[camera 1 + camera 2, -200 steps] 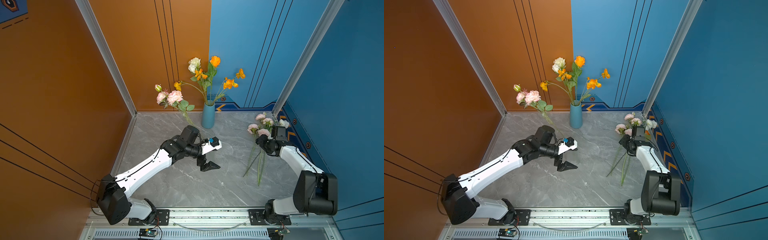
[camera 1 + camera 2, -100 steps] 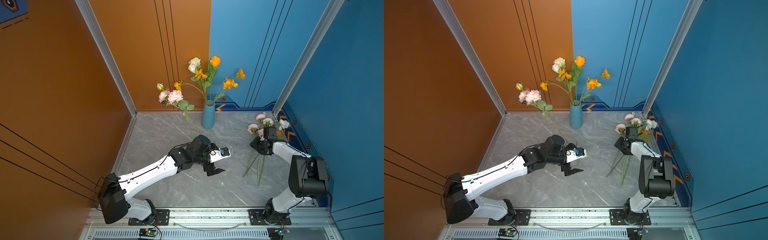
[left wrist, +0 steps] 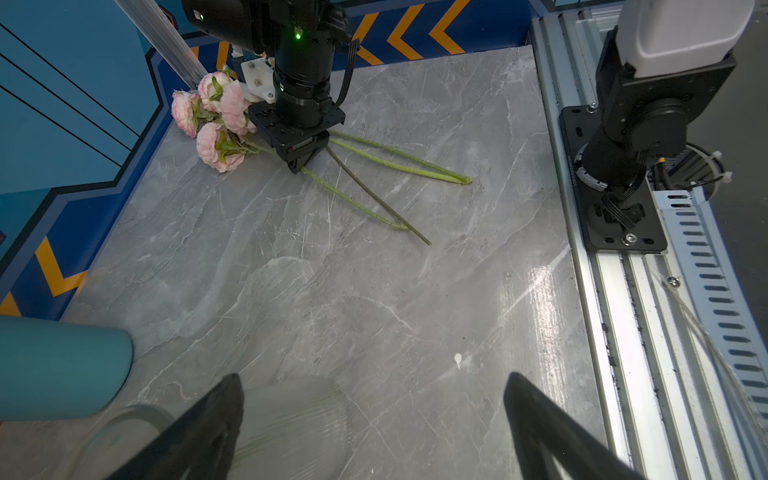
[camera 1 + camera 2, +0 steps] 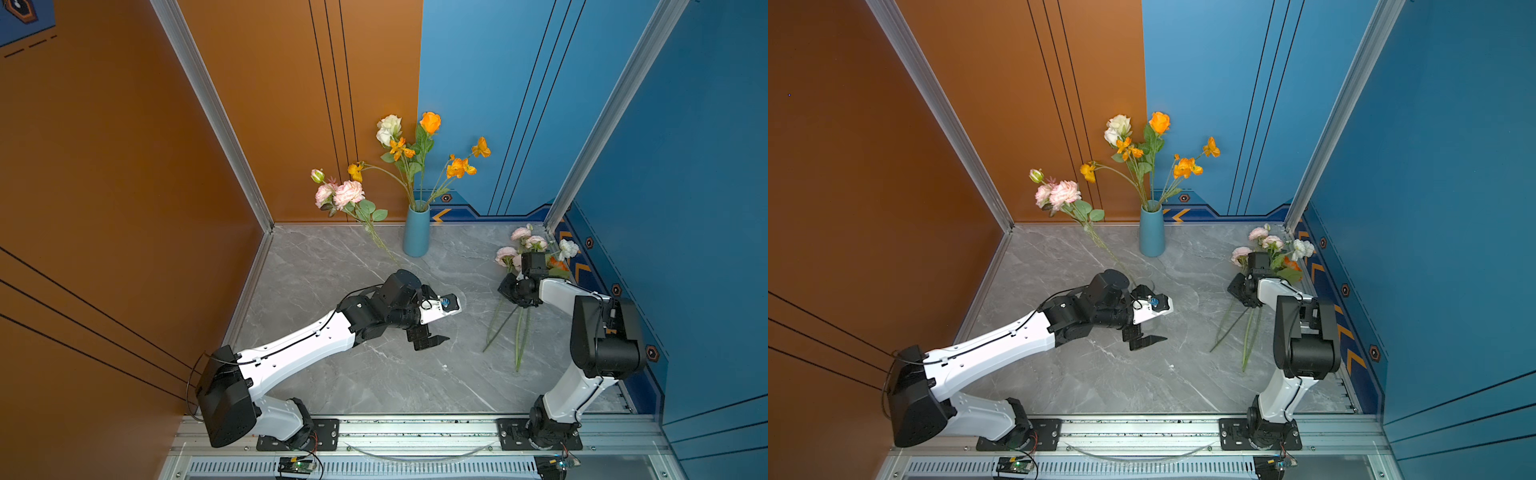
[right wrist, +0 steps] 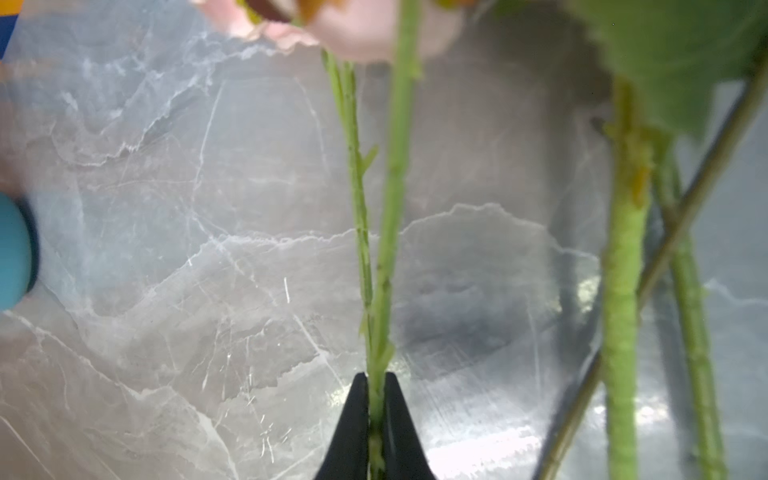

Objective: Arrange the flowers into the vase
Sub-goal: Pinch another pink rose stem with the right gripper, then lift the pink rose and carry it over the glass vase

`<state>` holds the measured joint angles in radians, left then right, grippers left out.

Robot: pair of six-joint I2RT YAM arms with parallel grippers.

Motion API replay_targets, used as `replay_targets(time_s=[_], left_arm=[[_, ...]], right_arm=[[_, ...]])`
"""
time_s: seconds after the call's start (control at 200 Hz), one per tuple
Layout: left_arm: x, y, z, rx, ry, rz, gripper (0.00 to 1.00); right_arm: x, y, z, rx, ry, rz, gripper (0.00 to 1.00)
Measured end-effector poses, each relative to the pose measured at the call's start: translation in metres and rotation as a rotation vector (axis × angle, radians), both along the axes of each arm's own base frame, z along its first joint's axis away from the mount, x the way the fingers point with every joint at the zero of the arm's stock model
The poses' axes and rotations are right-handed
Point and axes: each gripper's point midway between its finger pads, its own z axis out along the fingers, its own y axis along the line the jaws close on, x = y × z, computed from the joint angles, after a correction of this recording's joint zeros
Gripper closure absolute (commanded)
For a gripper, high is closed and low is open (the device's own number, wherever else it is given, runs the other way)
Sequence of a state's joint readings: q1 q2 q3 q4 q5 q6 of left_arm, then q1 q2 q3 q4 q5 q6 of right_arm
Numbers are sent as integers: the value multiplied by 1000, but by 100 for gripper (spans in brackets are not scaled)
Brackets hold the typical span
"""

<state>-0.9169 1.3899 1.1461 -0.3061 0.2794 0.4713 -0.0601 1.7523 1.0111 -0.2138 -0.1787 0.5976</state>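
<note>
A blue vase stands at the back of the marble table and holds orange and white flowers. A pink flower stem leans left of it, its lower end hidden behind my left arm. More flowers lie on the table at the right, stems pointing forward. My right gripper is down on them. The right wrist view shows that gripper shut on one green stem. My left gripper hangs open mid-table, nothing between its fingers.
In the left wrist view a clear ribbed glass with a green stem in it sits beside one left finger, close to the blue vase. Orange and blue walls close in the table. An aluminium rail with both arm bases runs along the front.
The right gripper has closed on a stem among the lying flowers, and its arm has come down. The left gripper dipped and turned a little, still open.
</note>
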Motion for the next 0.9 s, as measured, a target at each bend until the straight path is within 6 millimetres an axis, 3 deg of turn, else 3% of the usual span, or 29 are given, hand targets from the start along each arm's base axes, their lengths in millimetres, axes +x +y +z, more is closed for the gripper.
replay_targets(time_s=[0.15,0.28,0.455,0.576,0.676,0.786,0.901], left_arm=[[0,0,0,3,-5,0,2],[0,0,0,4,-6,2,2],[2,1,-1,10,-15,7,2],[3,1,-1,13,-23,7,2],[2,3,2,14,-38,2,2],[-3,14,17,-13,-52,-16,2],[-4,33,49,-108,-60,-33,2]], right_arm=[[7,19,10,-10,-37,61,100],[12,46,40,-27,-118,149,100],[15,75,118,-38,-331,234,100],[13,77,182,-37,-527,231,100],[0,78,234,-38,-690,229,100],[-21,94,284,-53,-854,274,100],[-46,124,329,-64,-1016,361,100]])
